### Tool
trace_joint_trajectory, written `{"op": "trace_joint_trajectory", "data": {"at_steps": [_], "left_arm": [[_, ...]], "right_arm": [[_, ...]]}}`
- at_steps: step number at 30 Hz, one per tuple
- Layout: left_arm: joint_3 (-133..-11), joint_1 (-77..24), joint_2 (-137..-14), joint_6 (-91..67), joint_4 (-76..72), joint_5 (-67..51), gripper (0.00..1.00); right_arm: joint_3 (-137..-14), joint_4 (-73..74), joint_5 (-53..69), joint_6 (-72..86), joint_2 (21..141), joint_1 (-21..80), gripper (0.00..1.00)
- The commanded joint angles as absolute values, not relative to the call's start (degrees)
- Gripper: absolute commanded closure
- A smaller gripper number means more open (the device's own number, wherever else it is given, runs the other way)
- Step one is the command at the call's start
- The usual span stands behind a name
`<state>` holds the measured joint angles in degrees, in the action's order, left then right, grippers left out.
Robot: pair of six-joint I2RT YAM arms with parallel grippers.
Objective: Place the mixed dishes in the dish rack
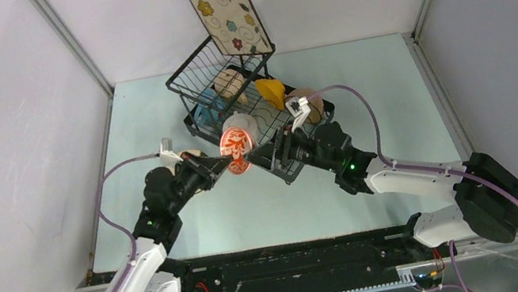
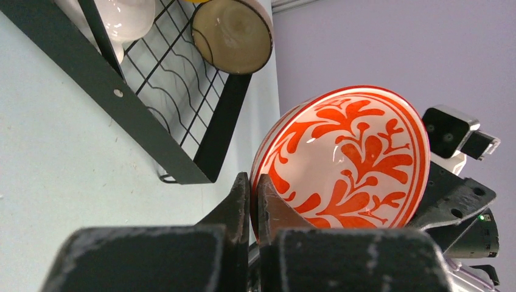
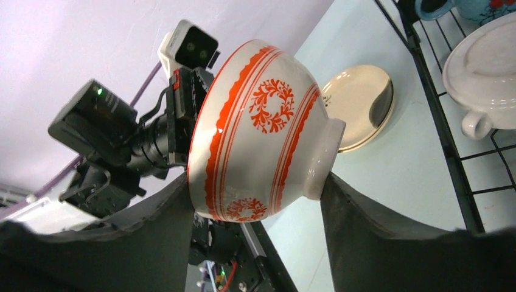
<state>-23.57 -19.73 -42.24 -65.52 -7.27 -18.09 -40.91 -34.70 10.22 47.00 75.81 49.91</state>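
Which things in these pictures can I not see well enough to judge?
- Blue mug: right wrist view, cut off by the top edge.
- Cream round plate: on the table; left side hidden by the red-patterned bowl.
- Left hand: pinches the bowl's rim; contact under the bowl hidden.
- Right hand: whether its fingers press the bowl is unclear.
- Beige mug: top view, too small, behind dish rack wires.

No readable text, label, brand or number on anything in view

Open tabletop point(image 1: 358, 88) lies right of the dish rack point(image 1: 190, 86), while its slotted tray is crowded by the white two-handled bowl point(image 1: 246, 126), orange-yellow bowl point(image 1: 271, 92) and tan bowl point(image 1: 309, 98).
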Motion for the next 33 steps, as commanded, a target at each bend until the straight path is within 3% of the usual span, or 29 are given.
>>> {"op": "trace_joint_trajectory", "data": {"at_steps": [1, 2, 4, 6, 11, 13, 16, 22, 27, 33], "left_arm": [[-24.92, -20.80, -42.23, -65.57, -15.11, -18.10, 1.00], [-24.90, -21.00, -42.31, -65.48, -15.60, -18.06, 1.00], [-25.04, -21.27, -42.44, -65.05, -15.87, -18.02, 1.00], [-25.63, -21.35, -42.55, -64.32, -14.66, -17.95, 0.89], [-27.28, -21.36, -41.68, -60.49, -8.35, -16.69, 0.38], [-27.44, -21.36, -41.11, -58.98, -6.22, -15.70, 0.24], [-27.90, -21.36, -40.49, -56.78, -3.25, -14.35, 0.11], [-28.88, -21.36, -38.54, -51.03, 3.03, -9.39, 0.08], [-26.98, -21.36, -36.58, -45.14, 6.73, -0.53, 0.07], [-22.95, -21.36, -34.07, -45.15, 4.89, 2.21, 0.06]], "right_arm": [[-44.53, -36.94, 9.74, 47.41, 76.36, 50.33, 0.47], [-44.73, -36.79, 9.71, 47.12, 76.32, 50.34, 0.61], [-45.30, -35.54, 9.23, 46.12, 76.15, 50.35, 0.77], [-46.00, -31.96, 8.73, 43.45, 75.49, 50.24, 0.83], [-47.08, -25.53, 9.72, 33.70, 73.19, 47.16, 0.93], [-47.11, -24.02, 12.95, 31.04, 72.72, 44.08, 0.95], [-47.76, -20.90, 19.79, 26.80, 72.68, 37.92, 0.95], [-53.48, -6.68, 26.61, 6.23, 74.56, 31.00, 0.96], [-61.48, 8.27, 26.34, -12.36, 79.93, 28.54, 1.00], [-66.30, 13.85, 23.30, -24.25, 84.27, 27.93, 1.00]]}}
